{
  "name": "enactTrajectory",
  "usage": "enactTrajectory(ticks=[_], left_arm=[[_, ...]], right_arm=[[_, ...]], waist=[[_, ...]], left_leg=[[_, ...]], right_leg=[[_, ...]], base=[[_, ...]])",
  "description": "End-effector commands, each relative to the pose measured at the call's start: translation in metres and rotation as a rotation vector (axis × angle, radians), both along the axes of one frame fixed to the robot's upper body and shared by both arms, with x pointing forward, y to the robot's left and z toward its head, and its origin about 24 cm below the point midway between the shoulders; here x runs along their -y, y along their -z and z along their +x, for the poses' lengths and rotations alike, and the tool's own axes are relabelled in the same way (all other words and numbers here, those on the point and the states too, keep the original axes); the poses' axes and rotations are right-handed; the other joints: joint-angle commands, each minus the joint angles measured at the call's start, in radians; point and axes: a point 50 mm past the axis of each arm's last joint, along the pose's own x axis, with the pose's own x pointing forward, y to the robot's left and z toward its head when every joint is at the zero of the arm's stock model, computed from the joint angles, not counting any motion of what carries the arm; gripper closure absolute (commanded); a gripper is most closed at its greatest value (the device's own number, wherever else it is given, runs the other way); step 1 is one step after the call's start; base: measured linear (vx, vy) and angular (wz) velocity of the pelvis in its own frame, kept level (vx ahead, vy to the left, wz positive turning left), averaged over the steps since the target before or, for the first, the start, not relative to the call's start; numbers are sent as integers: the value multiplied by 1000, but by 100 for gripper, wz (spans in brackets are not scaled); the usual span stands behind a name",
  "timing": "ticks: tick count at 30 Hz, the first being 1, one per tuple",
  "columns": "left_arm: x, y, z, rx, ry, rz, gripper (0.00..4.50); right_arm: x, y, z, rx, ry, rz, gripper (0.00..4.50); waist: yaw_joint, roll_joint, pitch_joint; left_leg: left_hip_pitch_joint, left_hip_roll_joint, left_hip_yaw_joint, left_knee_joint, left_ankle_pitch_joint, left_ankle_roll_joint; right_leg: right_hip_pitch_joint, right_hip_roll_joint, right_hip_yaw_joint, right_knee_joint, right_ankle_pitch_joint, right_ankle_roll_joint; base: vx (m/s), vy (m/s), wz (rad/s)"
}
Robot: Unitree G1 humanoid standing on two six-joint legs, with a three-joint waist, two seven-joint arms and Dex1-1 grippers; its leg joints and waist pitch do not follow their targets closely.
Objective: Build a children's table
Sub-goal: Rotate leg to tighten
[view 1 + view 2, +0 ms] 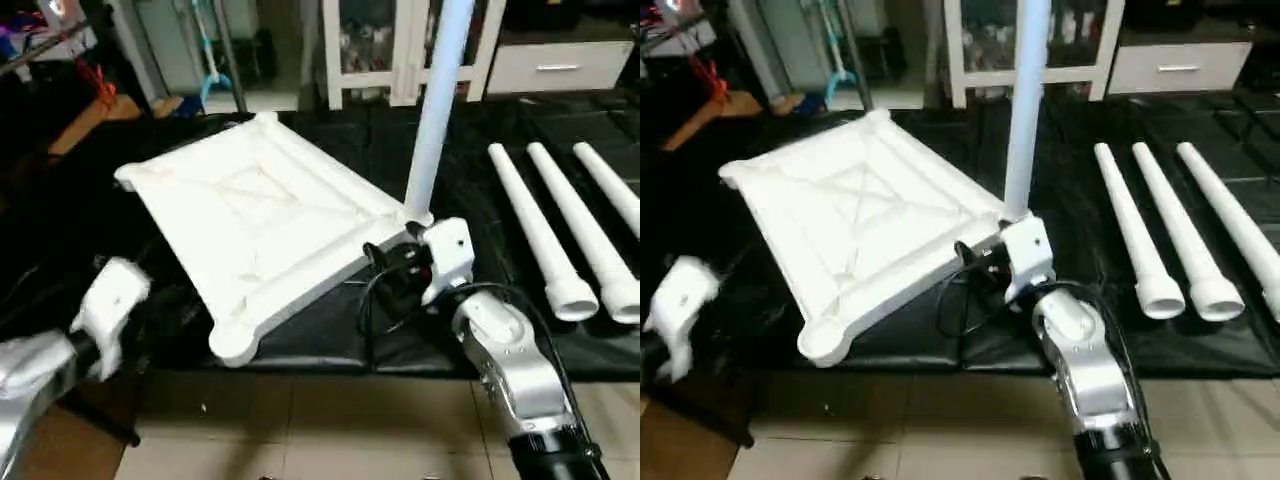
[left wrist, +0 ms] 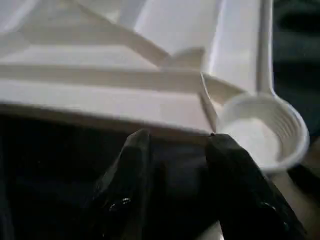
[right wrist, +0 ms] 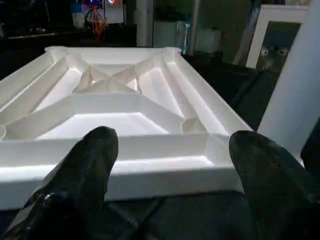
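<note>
I see the black mat spread over a table, and everything sits on it. The white tabletop lies upside down on the mat, ribbed underside up. At the tabletop's corner nearest my right arm, one leg stands upright in its socket. Three spare legs lie side by side on the mat, well apart from the tabletop on its right side. My right gripper sits just in front of the tabletop's near edge beside the standing leg, fingers spread wide and grasping nothing. My left gripper points at the tabletop's empty corner socket, fingers parted, close to the rim and holding nothing
</note>
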Motion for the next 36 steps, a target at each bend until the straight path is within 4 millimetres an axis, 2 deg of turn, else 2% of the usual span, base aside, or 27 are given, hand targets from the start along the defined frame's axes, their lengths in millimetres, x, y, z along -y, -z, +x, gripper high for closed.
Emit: enactTrajectory(ticks=[1,5,7,8,9,10,11,12,13,14,15,16,17,18,19,20,21,22,23,24,25,26,27,29,32,34,36], left_arm=[[10,8,-5,-53,55,46,256],[14,20,-4,-71,30,80,256],[16,25,-4,-80,9,94,256],[20,30,-3,-91,0,86,256],[22,31,-3,-94,4,86,256],[24,32,-3,-100,12,85,256],[34,36,-2,-112,35,81,256],[37,37,-2,-113,43,76,256],[38,37,-2,-113,45,74,256],[45,38,0,-115,60,57,256],[47,39,0,-116,65,52,256],[55,41,3,-113,78,40,256],[62,43,8,-104,78,30,256],[62,43,8,-103,77,29,256],[66,43,12,-88,69,25,256],[68,43,15,-78,64,23,256],[71,42,20,-60,54,15,256],[74,41,24,-43,42,8,256],[75,40,29,-21,22,3,256],[75,40,29,-21,22,3,256],[80,35,41,19,-6,-14,256],[82,33,42,27,1,-18,256],[83,32,42,32,3,-23,256],[85,27,44,53,1,-52,256],[85,26,48,73,-16,-59,256],[84,27,59,111,-58,-58,256],[85,27,61,119,-65,-58,256]], right_arm=[[-2,-3,0,9,3,0,64],[-1,-4,0,8,10,-3,64],[0,-4,0,7,14,-6,64],[1,-4,0,6,17,-6,64],[1,-4,0,6,16,-9,64],[2,-4,0,6,15,-13,64],[2,-4,-1,5,16,-14,64],[3,-5,0,4,17,-13,64],[3,-5,0,5,17,-14,64],[3,-5,0,6,18,-16,64],[3,-5,0,7,18,-16,64],[3,-5,1,8,21,-17,64],[3,-6,1,9,24,-16,64],[3,-6,1,10,24,-16,64],[3,-7,2,11,26,-15,64],[3,-7,2,12,27,-14,64],[3,-8,2,13,27,-14,64],[3,-8,2,14,27,-14,64],[3,-8,2,15,28,-14,64],[3,-8,2,15,28,-14,64],[3,-8,1,15,25,-17,64],[4,-8,1,15,24,-18,64],[4,-8,0,15,25,-19,64],[5,-8,0,15,29,-21,64],[5,-8,1,15,33,-22,64],[5,-8,2,17,35,-21,64],[5,-9,2,17,36,-21,64]], waist=[[-5,-6,-41],[-11,-6,-37],[-17,-7,-32],[-20,-8,-27],[-20,-1,-20],[-13,11,-14],[46,21,-11],[92,2,-26],[77,-21,-42],[50,-26,-30],[29,-51,-4],[55,-37,-39],[65,-18,-70],[48,-24,-48],[38,2,-49],[33,4,-43],[23,-2,-35],[21,-5,-29],[21,-8,-29],[18,-10,-29],[6,-11,-33],[6,-11,-33],[4,-14,-41],[-3,-15,-43],[-12,-21,-40],[-10,-28,-41],[-6,-27,-43]], left_leg=[[60,49,-47,-124,-676,-124],[58,43,-50,-123,-694,-117],[55,43,-54,-126,-723,-121],[55,43,-57,-130,-759,-124],[54,47,-52,-150,-813,-130],[27,62,-31,-207,-878,-137],[-67,90,15,-303,-929,-154],[-68,90,39,-285,-851,-126],[-9,75,58,-245,-669,-121],[91,7,-97,117,-59,-43],[16,-21,-125,119,-6,-21],[8,13,-139,29,-94,-59],[96,41,-120,-30,-142,-76],[94,53,-110,-57,-263,-72],[85,43,-85,-70,-384,-92],[81,43,-82,-78,-430,-101],[62,44,-84,-91,-493,-114],[57,42,-85,-99,-535,-123],[65,39,-84,-96,-554,-128],[65,37,-84,-95,-555,-128],[54,35,-86,-99,-512,-119],[54,35,-86,-99,-512,-119],[43,35,-87,-100,-450,-107],[37,36,-83,-101,-388,-84],[37,34,-77,-97,-403,-69],[45,32,-70,-91,-388,-60],[41,34,-71,-90,-349,-54]], right_leg=[[-15,1,8,-84,-541,-70],[-15,3,8,-93,-628,-45],[-14,7,-1,-97,-674,-34],[-12,15,-12,-99,-696,-26],[-4,32,-34,-96,-693,-28],[38,62,-65,-35,-587,-53],[130,67,-60,160,-344,-80],[130,59,-37,162,-300,-65],[95,46,15,132,-444,-35],[-75,-140,158,-163,-1125,-11],[-23,-99,156,-151,-1143,-25],[37,-59,105,-71,-896,-62],[-14,46,54,-16,-426,-113],[-20,65,53,-17,-322,-141],[-1,53,49,-18,-296,-193],[2,49,50,-24,-320,-205],[17,38,47,-31,-377,-194],[23,31,45,-41,-446,-163],[16,23,50,-54,-516,-136],[16,20,50,-60,-543,-127],[27,17,49,-64,-534,-111],[27,17,49,-64,-534,-111],[38,15,48,-59,-476,-112],[37,16,45,-55,-365,-145],[36,12,45,-61,-422,-157],[29,15,48,-69,-436,-156],[33,12,50,-64,-404,-161]], base=[[-53,-9,1],[-57,-8,-2],[-67,-10,-10],[-70,-9,-12],[-79,-16,-10],[-111,-17,-5],[-111,-17,-5],[-127,-61,15],[-49,-162,32],[-49,-162,32],[26,-114,4],[0,0,0],[0,0,0],[-114,-22,43],[-180,-49,39],[-180,-49,39],[-77,28,4],[-43,52,-8],[-43,52,-8],[-52,35,-2],[0,0,0],[0,0,0],[0,0,0],[0,0,0],[0,0,0],[0,0,0],[0,0,0]])
